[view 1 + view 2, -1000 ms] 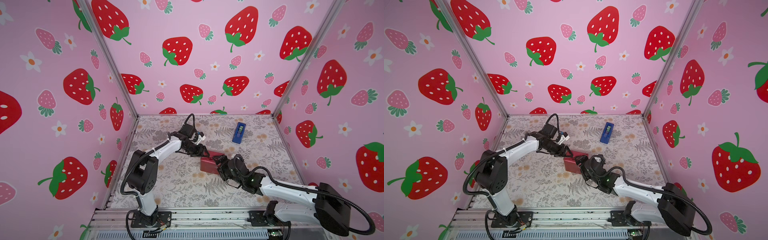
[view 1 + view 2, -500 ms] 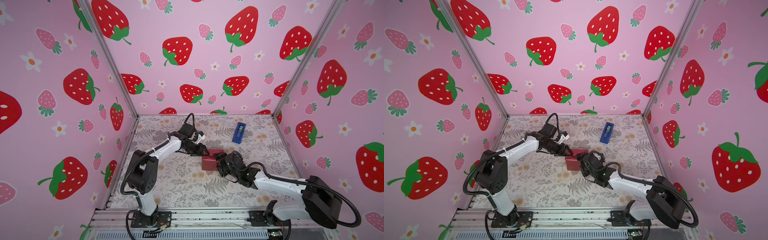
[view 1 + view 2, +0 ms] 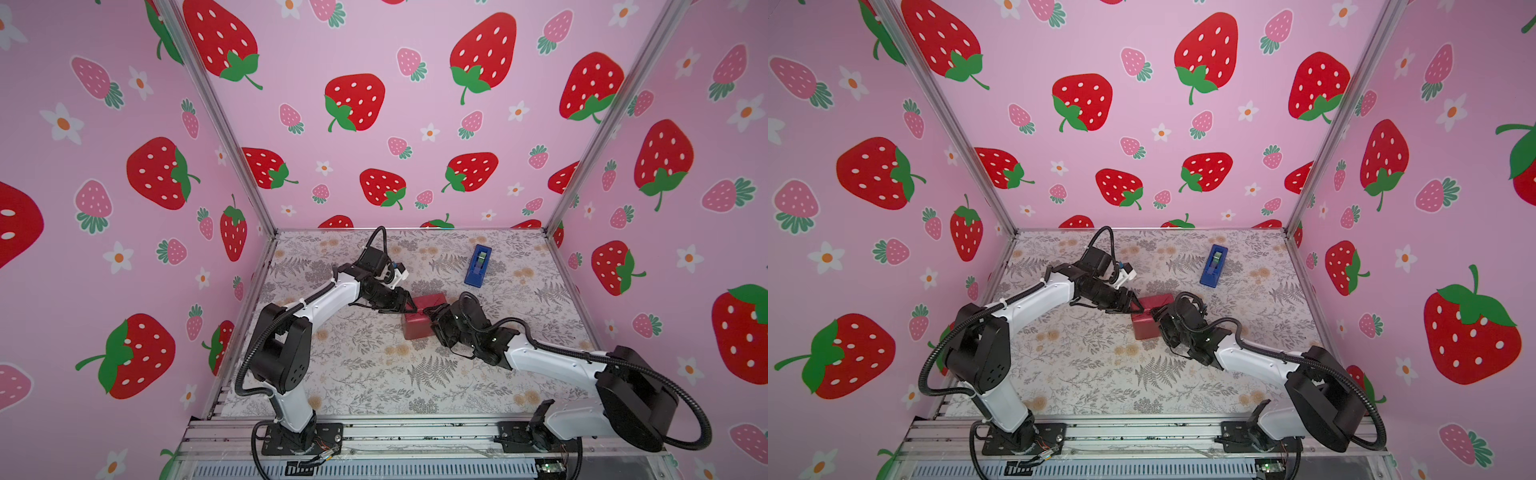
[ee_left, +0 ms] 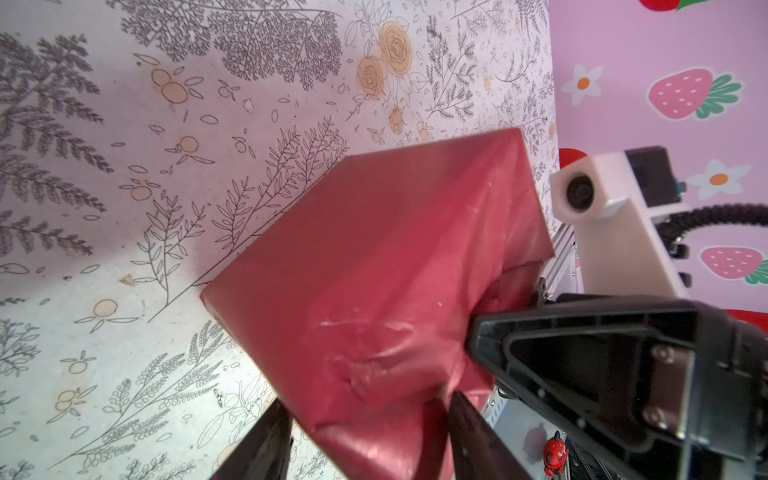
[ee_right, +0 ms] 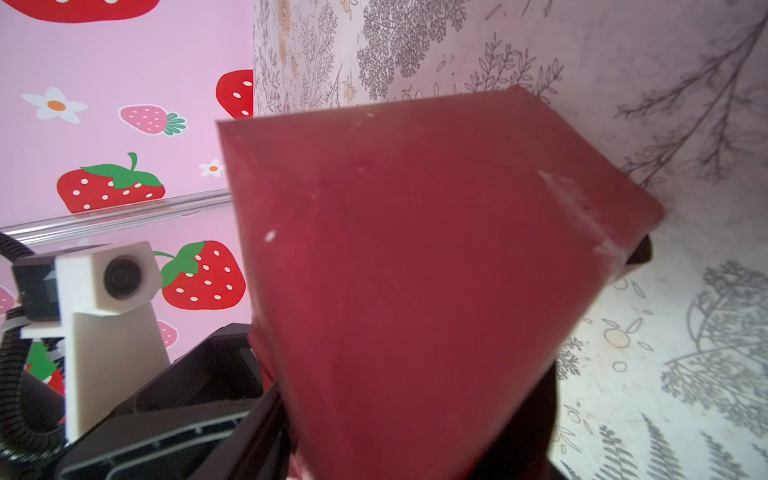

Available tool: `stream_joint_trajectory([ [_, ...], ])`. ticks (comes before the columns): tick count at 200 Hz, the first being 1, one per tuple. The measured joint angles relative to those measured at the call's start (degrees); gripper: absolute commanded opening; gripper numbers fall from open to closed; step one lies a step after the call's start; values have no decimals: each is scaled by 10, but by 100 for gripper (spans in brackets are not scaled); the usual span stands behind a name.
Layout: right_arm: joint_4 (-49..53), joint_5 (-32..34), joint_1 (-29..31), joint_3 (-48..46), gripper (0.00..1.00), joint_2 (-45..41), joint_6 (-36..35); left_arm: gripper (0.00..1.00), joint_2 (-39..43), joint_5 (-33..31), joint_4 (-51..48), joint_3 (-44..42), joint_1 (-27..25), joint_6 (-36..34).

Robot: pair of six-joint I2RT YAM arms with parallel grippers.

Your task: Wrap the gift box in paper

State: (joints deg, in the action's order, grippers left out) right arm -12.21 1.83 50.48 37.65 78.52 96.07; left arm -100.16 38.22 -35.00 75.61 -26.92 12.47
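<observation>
Straddling one end of the red parcel, the left gripper has its two fingers set apart with the paper between them. Both fingers press against the creased sheet, so they are clamped on that paper-covered end. The gift box is fully covered by the paper and cannot be seen.

The right gripper faces the parcel from the opposite end. Its fingers stand one on each side of the maroon face, but the picture is smeared there, so I cannot tell whether they press it or only flank it.

In both top views the two sets of fingertips are close together over the parcel's upper edge, and the parcel sits below and between them on the floral table. A blue tape dispenser lies beyond the right fingers, well apart from them.
</observation>
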Motion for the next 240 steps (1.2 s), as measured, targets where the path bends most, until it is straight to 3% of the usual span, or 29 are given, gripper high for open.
stream_joint_trajectory([
  [71, 65, -40, -40, 52, 58, 18, -225, 65, 5, -31, -40, 71, 10, -14],
  [141, 110, -144, -67, 129, 52, 81, -454, 62, -49, -21, -41, 68, 12, -23],
  [185, 182, -200, -68, 200, 47, 120, -575, 62, 14, -34, -13, -7, 13, 7],
  [240, 212, -290, -52, 200, 47, 122, -616, 63, 153, -89, 30, -113, 17, 75],
])
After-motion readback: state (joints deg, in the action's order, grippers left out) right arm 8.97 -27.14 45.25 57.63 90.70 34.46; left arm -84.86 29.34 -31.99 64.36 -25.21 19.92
